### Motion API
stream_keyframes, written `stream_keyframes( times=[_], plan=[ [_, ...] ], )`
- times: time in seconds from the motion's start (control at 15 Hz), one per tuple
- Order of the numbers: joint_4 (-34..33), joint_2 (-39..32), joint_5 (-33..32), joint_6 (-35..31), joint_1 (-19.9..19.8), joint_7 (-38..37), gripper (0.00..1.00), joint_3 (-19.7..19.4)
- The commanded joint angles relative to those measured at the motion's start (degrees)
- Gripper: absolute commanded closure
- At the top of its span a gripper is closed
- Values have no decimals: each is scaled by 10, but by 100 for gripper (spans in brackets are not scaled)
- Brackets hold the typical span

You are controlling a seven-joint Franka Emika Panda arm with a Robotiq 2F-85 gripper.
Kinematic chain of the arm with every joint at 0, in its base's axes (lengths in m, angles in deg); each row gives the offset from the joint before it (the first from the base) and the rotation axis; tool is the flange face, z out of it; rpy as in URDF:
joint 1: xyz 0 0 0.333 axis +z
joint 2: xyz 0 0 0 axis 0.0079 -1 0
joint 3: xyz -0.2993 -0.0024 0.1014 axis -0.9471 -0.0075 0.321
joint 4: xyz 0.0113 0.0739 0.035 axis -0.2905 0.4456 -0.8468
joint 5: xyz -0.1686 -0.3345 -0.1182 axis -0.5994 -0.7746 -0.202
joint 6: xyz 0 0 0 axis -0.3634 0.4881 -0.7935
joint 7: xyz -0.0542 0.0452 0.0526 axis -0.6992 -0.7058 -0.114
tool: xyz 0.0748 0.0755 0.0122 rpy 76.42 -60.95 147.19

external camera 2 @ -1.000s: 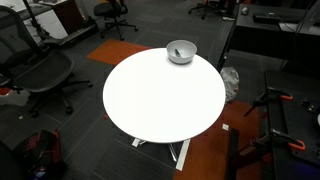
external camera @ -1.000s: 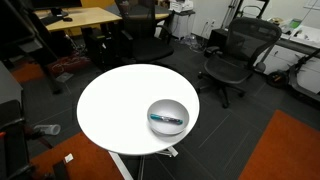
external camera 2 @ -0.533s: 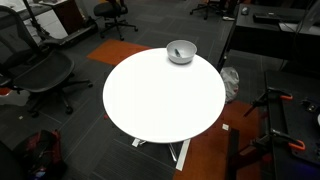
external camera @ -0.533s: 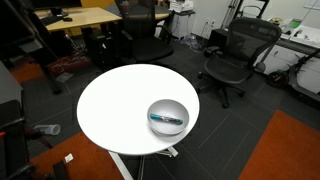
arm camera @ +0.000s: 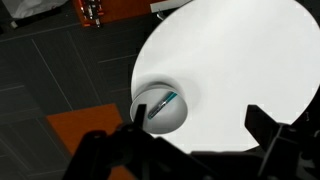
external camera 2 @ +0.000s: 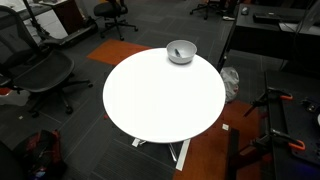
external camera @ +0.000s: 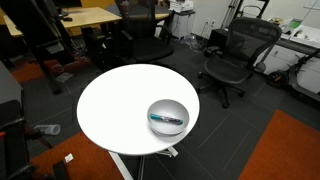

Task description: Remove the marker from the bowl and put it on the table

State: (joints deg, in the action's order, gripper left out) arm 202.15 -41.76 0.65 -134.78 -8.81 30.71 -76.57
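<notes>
Dark carpet, office chairs (external camera: 235,50) and a wooden desk (external camera: 85,17) surround the round white tabletop (external camera: 115,105). In an exterior view I see the bowl (external camera: 168,116) at the near right of the tabletop, close to its edge, with the teal marker (external camera: 166,119) lying inside. In my wrist view the end effector (arm camera: 193,125) hangs above the tabletop, fingers spread wide and holding nothing.

Wrist view: pincer (arm camera: 195,122) body running off bottom edge at 6 o'clock, showing only as dark blurred silhouette. Surface (arm camera: 250,60) being cropped at 12 and 3 o'clock. Marker (arm camera: 163,103) ends blurring, detail not resolving. In exterior view, bowl (external camera 2: 181,57) contents appearing too small to tell. Pedestal (external camera: 122,163) hiding mostly under top.
</notes>
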Motion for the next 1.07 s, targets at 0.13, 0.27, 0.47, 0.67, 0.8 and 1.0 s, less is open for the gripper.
stream_keyframes(
  times=[0.13,0.27,0.47,0.67,0.8,1.0],
  plan=[
    [-44,-103,10,-53,-19,-120,0,36],
    [-55,-135,17,-69,-19,-149,0,36],
    [-70,-181,29,-93,-19,-191,0,36],
    [-86,-228,50,-123,-15,-222,0,34],
    [-95,-256,63,-143,-13,-242,0,35],
    [-108,-298,56,-181,-12,-293,0,38]
  ],
)
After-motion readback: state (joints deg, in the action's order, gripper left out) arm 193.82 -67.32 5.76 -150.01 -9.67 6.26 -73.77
